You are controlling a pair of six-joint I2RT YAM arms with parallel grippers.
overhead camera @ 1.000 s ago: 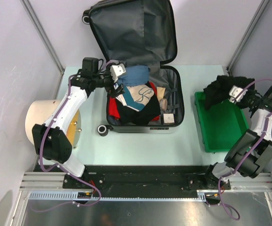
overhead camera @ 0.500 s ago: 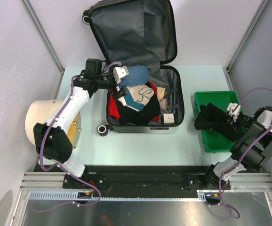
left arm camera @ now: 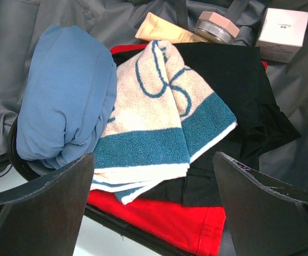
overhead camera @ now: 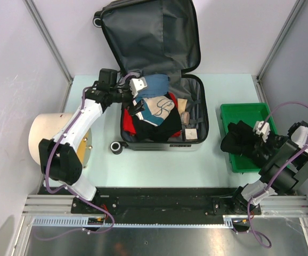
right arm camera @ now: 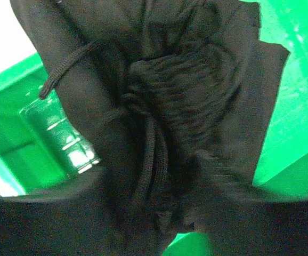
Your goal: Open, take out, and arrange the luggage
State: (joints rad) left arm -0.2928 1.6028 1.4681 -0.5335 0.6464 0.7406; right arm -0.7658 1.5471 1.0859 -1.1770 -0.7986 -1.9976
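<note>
Green plastic bin (overhead camera: 250, 113) sits at the table's right side, with a crumpled black drawstring garment (overhead camera: 236, 141) spilling over its left rim. The right gripper (overhead camera: 254, 140) is pressed into that cloth, and I cannot tell whether its jaws pinch it. A beige cylinder (overhead camera: 47, 136) lies at the far left, beside the left arm.

The luggage (overhead camera: 154, 37) lies open at the middle back of the table, its grey-lined lid leaning on the rear wall and a black wheel (overhead camera: 115, 147) at its near-left corner. Packed in its base are:
- a rolled blue cloth (left arm camera: 69, 90)
- a beige towel with teal bands (left arm camera: 164, 112)
- black clothing (left arm camera: 234, 90)
- a red garment (left arm camera: 164, 224)
- a tan tube (left arm camera: 162, 29)
- a small jar (left arm camera: 215, 25)
- a white box (left arm camera: 282, 26)

The left gripper (left arm camera: 153, 160) hovers over the towel, jaws spread wide and empty.
</note>
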